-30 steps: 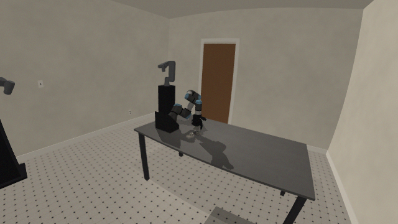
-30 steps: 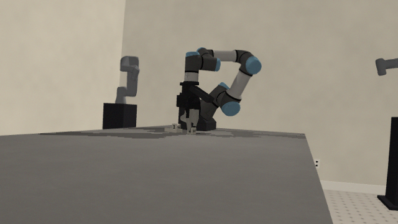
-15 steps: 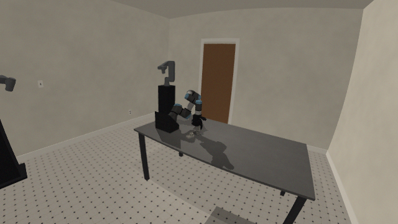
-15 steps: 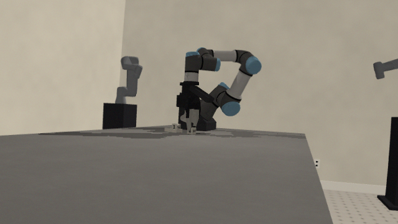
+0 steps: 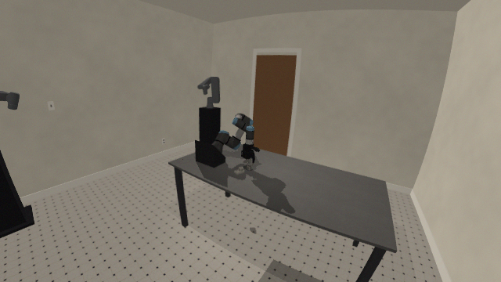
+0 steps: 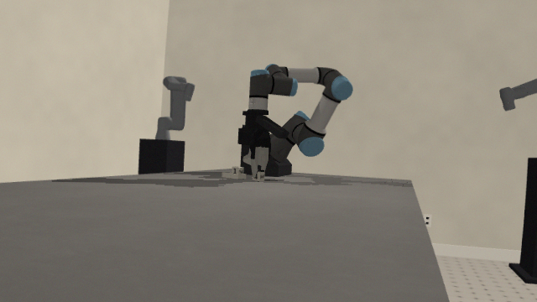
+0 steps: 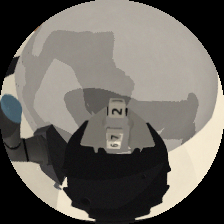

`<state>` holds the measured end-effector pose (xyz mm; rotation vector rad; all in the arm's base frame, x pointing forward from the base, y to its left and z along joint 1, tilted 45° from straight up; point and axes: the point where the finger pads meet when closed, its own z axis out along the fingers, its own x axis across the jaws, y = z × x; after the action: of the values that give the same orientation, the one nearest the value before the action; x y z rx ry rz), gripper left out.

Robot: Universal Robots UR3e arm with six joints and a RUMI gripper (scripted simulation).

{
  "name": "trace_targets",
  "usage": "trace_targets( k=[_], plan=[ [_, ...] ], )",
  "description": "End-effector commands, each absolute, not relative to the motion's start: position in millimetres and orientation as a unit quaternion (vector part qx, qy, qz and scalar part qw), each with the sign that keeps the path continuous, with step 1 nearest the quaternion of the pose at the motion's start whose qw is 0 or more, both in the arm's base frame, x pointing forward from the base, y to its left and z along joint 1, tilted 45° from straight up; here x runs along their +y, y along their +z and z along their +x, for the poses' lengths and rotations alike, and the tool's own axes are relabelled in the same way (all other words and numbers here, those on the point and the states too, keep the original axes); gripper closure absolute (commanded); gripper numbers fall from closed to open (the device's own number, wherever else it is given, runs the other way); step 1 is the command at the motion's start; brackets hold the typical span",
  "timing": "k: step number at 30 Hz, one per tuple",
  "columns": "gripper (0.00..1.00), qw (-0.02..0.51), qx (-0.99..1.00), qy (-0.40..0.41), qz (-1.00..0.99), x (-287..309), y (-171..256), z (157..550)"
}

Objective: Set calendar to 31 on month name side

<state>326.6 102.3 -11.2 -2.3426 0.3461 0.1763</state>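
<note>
My gripper [image 6: 257, 169] points straight down at the far end of the table, to the right of the small beige tray [image 6: 235, 174]. One beige cube [image 7: 116, 127] sits between my fingertips, low at the table top; in the wrist view it shows a 2 on one face and small digits on the face nearer the camera. The fingers are parted slightly around it and only just off its sides. The same cube shows in the exterior view [image 6: 258, 177] and in the top view [image 5: 248, 167]. The tray [image 5: 237, 171] holds another cube with a 1 on it [image 6: 235, 169]. The month's name is too small to read.
The arm's black base [image 5: 209, 153] stands at the table's far left corner, just behind the tray. A small beige piece [image 5: 253, 230] lies on the floor under the table. The table's near edge and right edge are far from the gripper.
</note>
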Motion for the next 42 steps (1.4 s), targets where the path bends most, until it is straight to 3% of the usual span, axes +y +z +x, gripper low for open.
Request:
trace_targets(
  k=[1,3,21,42],
  plan=[
    [0.76,0.374,0.135,0.068,-0.915,101.6,-11.0,327.2],
    [0.72,0.374,0.135,0.068,-0.915,101.6,-11.0,327.2],
    [0.72,0.374,0.135,0.068,-0.915,97.9,-7.3,327.3],
    [0.72,0.374,0.135,0.068,-0.915,51.9,39.3,328.8]
  ],
)
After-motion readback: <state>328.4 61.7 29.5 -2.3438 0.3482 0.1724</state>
